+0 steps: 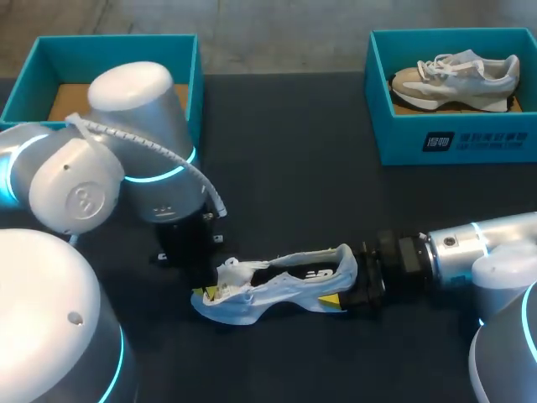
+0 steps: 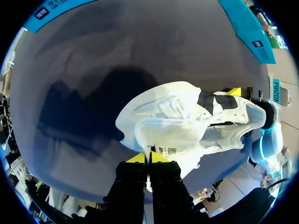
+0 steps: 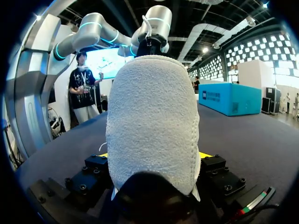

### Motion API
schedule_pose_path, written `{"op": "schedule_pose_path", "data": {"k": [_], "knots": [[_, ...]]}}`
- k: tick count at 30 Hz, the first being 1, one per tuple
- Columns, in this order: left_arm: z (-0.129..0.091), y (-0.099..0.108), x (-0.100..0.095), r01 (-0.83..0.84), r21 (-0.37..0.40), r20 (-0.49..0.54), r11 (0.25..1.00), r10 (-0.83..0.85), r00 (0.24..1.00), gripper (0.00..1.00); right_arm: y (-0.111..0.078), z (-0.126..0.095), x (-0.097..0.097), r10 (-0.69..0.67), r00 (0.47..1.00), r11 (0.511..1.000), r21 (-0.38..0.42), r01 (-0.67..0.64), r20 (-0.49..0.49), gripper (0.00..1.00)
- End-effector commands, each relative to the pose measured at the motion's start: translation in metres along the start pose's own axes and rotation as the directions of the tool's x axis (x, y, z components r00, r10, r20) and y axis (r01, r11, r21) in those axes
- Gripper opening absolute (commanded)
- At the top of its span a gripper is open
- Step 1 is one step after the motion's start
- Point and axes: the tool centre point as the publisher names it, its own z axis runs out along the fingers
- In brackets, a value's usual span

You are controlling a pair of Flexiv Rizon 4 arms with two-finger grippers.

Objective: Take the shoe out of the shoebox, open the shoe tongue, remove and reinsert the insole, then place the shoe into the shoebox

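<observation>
**Left arm**: enters from the left, bulky joints over the counter's left half, wrist turned downward at the shoe's front end.

**Left pincer**: points down at the counter. The yellow tips are almost together, nipping a thin white flap of the shoe near its front. In the head view it sits at the shoe's left end.

**Right arm**: enters from the right, forearm lying low and nearly level, aimed leftward along the counter.

**Right pincer**: spread wide, one finger on each side of the heel and both pressed against it. The textured white heel fills the right wrist view, with a yellow tip showing on either side.

**Shoe**: white and pale blue, low over the middle of the counter's near part, between the two pincers. Its long axis runs left to right, toe toward the left arm and heel toward the right arm. The dark opening faces upward and toward the robot.

**Open shoebox**: teal, far left corner, brown floor showing, well apart from the shoe.

**Other shoebox**: teal, far right corner. It contains a second shoe, beige and white, lying on its side.
</observation>
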Motion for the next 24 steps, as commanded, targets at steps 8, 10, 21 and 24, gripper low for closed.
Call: {"op": "schedule_pose_path", "data": {"k": [8,10,21,24], "knots": [[-0.025,0.004,0.006,-0.056,0.051,-0.072,0.997,0.06,0.996,0.61,-0.002,0.001,-0.001,0.001,1.0,1.0,0.003,-0.001,0.003,0.0],[-0.033,0.003,0.011,-0.077,0.067,-0.064,0.995,0.081,0.995,0.7,-0.002,0.001,-0.001,0.001,1.0,1.0,0.003,-0.001,0.003,0.0],[-0.091,-0.003,0.044,-0.227,0.151,0.013,0.962,0.228,0.974,0.8,-0.002,0.001,-0.001,0.001,1.0,1.0,0.003,-0.001,0.003,0.0],[-0.106,-0.005,0.053,-0.276,0.156,0.028,0.948,0.275,0.961,0.79,-0.002,0.001,-0.001,0.001,1.0,1.0,0.003,-0.001,0.003,0.0]]}}
